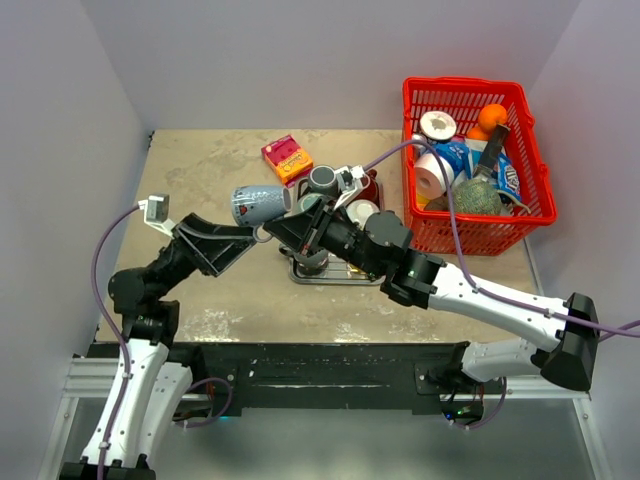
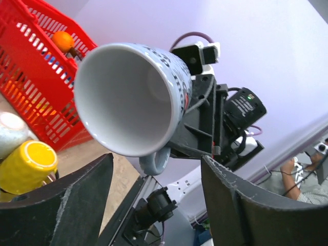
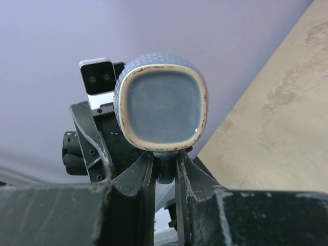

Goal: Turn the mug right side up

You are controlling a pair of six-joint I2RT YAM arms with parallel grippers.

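The blue patterned mug (image 1: 258,204) hangs on its side in the air above the table. Its white mouth (image 2: 128,97) faces the left wrist camera and its square base (image 3: 161,102) faces the right wrist camera. My right gripper (image 1: 274,228) (image 3: 165,166) is shut on the mug's handle (image 2: 154,160), which points sideways, toward the front of the table. My left gripper (image 1: 248,238) (image 2: 156,164) is open just in front of the mug's mouth, a finger on each side, not touching it.
A metal tray (image 1: 330,272) with a grey mug (image 1: 322,180) and other cups lies under the right arm. A pink box (image 1: 285,157) lies behind it. A red basket (image 1: 470,160) of groceries stands at the back right. A yellow cup (image 2: 28,164) shows low in the left wrist view.
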